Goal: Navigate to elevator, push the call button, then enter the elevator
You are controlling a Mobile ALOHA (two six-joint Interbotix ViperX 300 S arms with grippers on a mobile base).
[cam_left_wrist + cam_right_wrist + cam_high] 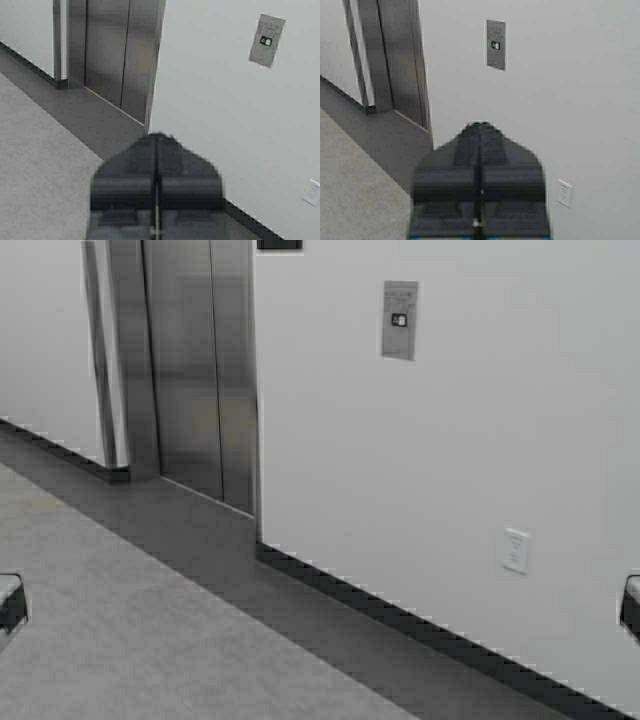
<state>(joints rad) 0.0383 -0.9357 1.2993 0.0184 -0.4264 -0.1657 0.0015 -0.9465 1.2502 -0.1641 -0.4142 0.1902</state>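
Observation:
The elevator (195,365) has brushed steel doors, closed, set in the white wall at the upper left of the high view; it also shows as the elevator (117,52) and the elevator (395,55). To its right on the wall hangs the call button (399,320), a small grey plate with a dark button, seen again as the call button (266,40) and the call button (495,44). My left gripper (157,136) is shut and holds nothing. My right gripper (480,125) is shut too, well short of the wall and below the plate. Only the arms' edges show at the high view's sides.
A white outlet plate (516,550) sits low on the wall at the right. A dark baseboard (400,615) runs along the wall's foot. Dark floor borders the wall, and lighter grey floor (150,630) lies in front of me.

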